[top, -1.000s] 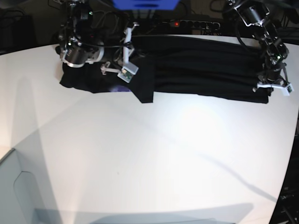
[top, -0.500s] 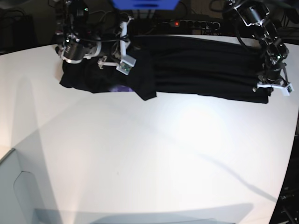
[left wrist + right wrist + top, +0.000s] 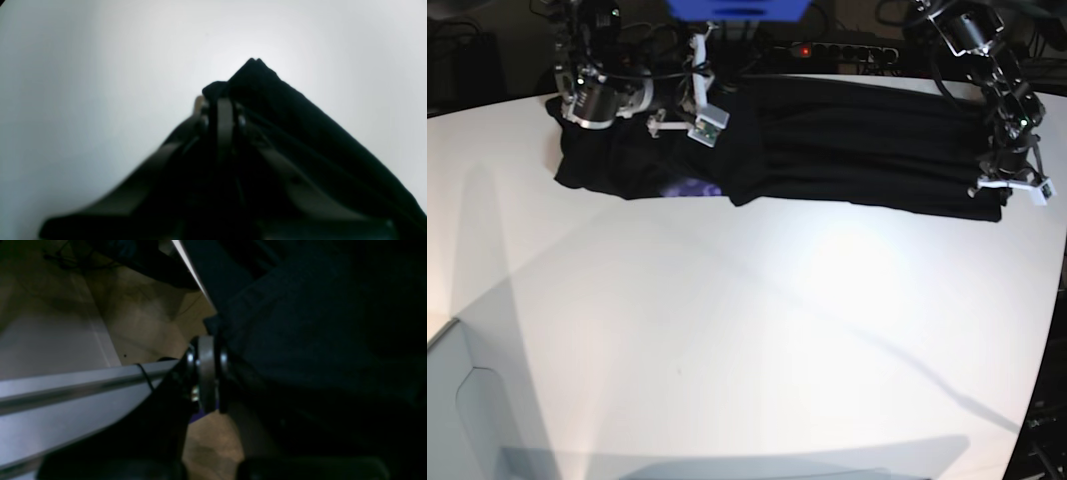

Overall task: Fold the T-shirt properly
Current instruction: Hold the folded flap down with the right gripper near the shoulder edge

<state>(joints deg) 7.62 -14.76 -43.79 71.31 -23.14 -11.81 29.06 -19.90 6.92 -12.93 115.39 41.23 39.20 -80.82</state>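
Black T-shirt (image 3: pixel 847 145) lies bunched along the far edge of the white table (image 3: pixel 757 340). Left gripper (image 3: pixel 223 100) pinches its corner. Right gripper (image 3: pixel 206 350) pinches its other end.

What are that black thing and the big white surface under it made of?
The T-shirt looks like soft, matte black fabric: it lies in ripples and bunched folds, with a purple patch showing at its edge. The table seems a smooth, hard white board, perhaps laminate: it shows a soft sheen and sharp shadows.
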